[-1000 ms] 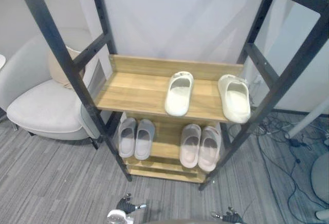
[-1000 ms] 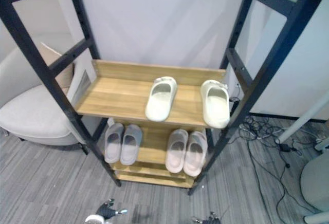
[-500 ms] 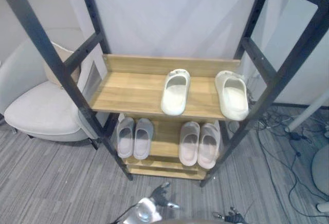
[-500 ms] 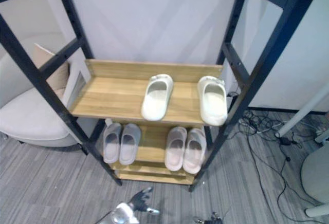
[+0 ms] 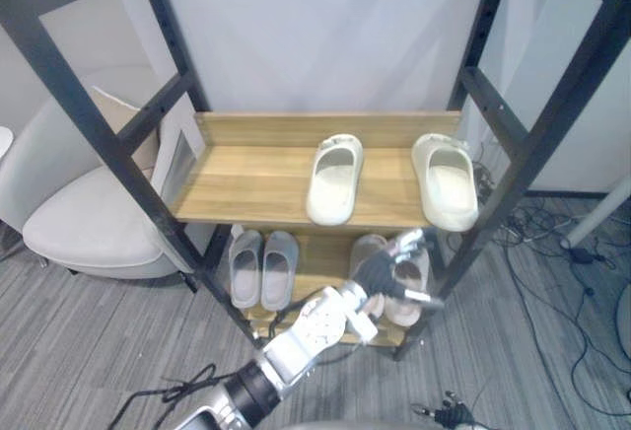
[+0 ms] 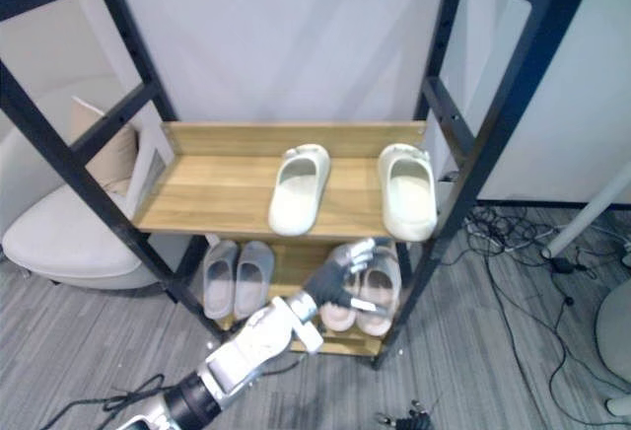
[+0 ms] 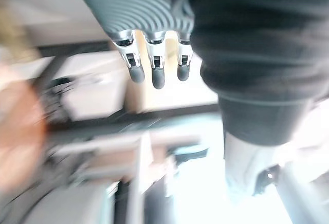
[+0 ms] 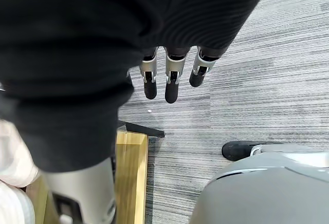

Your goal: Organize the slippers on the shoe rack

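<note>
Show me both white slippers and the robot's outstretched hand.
left white slipper (image 5: 331, 193), left eye view, footbed
right white slipper (image 5: 452, 191), left eye view, footbed
left hand (image 5: 378, 273), left eye view, dark cover

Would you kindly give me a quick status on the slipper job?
Left hand open, in front of the pink slippers, lower shelf. Right hand open, low. White slippers apart on upper shelf, untouched.

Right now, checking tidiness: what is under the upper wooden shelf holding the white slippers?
A lower wooden shelf with a pair of grey slippers on the left and pale pink slippers on the right. The open left robot hand covers part of the pink pair.
</note>
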